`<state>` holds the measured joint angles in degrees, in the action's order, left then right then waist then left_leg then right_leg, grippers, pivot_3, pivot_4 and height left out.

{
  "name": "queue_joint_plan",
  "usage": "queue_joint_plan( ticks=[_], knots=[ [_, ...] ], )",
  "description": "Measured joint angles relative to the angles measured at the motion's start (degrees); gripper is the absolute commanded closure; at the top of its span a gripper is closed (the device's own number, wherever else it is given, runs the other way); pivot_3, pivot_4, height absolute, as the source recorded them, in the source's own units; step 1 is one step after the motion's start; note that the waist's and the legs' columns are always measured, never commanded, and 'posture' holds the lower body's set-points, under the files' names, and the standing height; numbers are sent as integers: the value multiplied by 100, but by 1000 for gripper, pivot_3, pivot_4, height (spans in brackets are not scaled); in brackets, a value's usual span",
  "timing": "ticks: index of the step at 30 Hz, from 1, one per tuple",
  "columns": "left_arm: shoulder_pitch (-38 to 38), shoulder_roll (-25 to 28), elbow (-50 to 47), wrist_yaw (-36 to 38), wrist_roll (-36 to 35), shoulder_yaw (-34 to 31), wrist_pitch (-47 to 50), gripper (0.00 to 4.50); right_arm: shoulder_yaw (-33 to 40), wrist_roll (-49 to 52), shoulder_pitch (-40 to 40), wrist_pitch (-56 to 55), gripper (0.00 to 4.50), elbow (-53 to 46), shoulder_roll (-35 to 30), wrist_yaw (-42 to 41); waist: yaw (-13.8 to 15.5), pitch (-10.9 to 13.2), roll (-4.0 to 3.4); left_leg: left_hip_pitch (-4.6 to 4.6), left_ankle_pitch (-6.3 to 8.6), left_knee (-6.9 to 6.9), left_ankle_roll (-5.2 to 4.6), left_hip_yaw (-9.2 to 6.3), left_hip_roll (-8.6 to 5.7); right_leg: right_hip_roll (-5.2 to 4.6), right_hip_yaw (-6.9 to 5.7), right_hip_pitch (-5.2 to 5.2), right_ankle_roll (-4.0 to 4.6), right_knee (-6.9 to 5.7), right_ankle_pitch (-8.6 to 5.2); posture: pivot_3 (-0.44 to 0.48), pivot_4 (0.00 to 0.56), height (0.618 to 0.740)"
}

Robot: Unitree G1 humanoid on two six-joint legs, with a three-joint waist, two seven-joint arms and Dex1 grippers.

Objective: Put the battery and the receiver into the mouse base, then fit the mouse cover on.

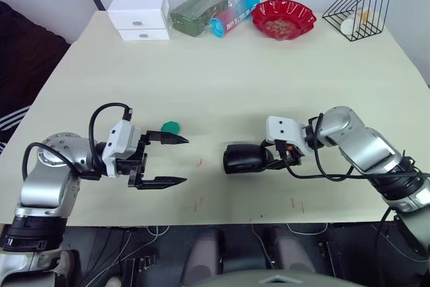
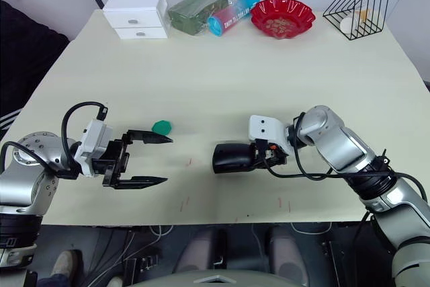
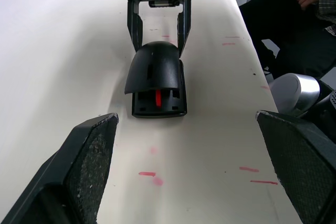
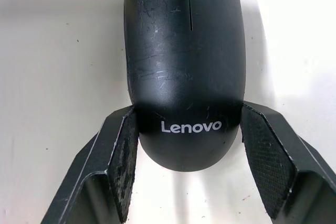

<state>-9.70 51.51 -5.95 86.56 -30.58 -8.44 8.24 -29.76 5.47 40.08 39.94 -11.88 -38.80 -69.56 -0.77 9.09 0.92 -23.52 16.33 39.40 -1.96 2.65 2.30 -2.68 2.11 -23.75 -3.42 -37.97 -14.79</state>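
Near the desk's front edge, toward its left side, the left claw hangs well above the surface with its two black fingers spread wide apart and nothing between them. Just behind its upper finger lies a small green cap on the bare desk top.

Right of that, also close to the front edge and about midway along it, sits the mouse base with the mouse cover lying on top of it. In the left wrist view the cover sits over the rear part of the base, while the end facing the left claw is uncovered and shows a red patch inside. The right claw reaches in from the right and its fingers straddle the logo end of the cover; the right wrist view shows the pads right at the shell's sides, both touching it, so it is clamped.

Along the far edge stand a white drawer box, a green packet, a blue tube, a red bowl and, at the far right corner, a black wire rack.
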Motion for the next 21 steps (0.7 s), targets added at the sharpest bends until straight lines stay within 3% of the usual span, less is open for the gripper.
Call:
queue_joint_plan(
  ticks=[11, 21],
  knots=[
    [-22, 0, 49, 2, 5, 6, -28, 0, -266, -566, 416, -96, 2100, -463, -45, 150, 0, 0, 0, -4, 0, 1, 1, -2, 0, 0, -2, -4, 0, 0, 0, 0, 150, 740],
    [-22, 1, 69, 16, 5, 8, -32, 0, -999, -747, 956, 1661, 2100, -1257, -19, 156, -2, 0, -1, -20, -1, 5, 2, -8, 0, -1, -2, -24, 0, -5, 0, 0, 150, 740]
  ],
)
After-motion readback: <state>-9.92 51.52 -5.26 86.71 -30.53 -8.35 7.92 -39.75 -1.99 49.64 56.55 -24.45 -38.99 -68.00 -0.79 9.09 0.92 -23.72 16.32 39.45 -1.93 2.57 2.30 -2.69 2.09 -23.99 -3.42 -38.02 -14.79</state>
